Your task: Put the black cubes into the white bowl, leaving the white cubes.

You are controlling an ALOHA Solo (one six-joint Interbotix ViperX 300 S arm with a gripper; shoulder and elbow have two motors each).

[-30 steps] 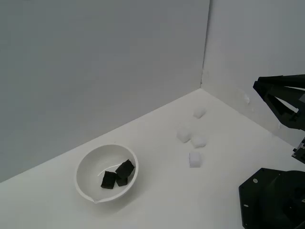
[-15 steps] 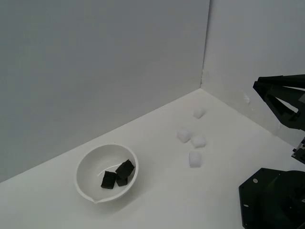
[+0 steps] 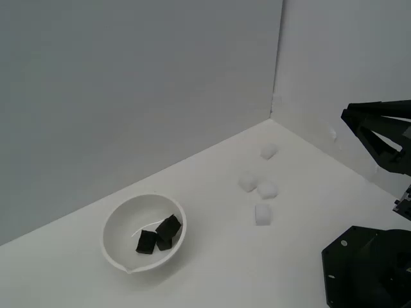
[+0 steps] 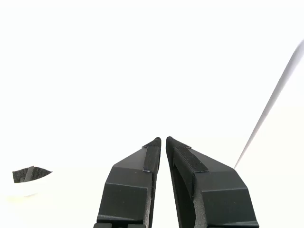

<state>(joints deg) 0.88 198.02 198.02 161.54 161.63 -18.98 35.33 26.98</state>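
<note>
Three black cubes (image 3: 158, 235) lie together inside the white bowl (image 3: 119, 221) at the exterior view's lower left. Several white cubes (image 3: 259, 188) sit loose on the white surface right of the bowl, one of them (image 3: 268, 151) farther back. The arm (image 3: 382, 138) is at the exterior view's right edge, far from the bowl and cubes. In the wrist view my gripper (image 4: 163, 138) is shut and empty, with the two fingers pressed together. A black cube (image 4: 29, 174) shows low in the wrist view inside the washed-out bowl.
Two grey walls meet at a corner (image 3: 276, 96) behind the white cubes. The arm's black base (image 3: 366, 269) fills the exterior view's lower right corner.
</note>
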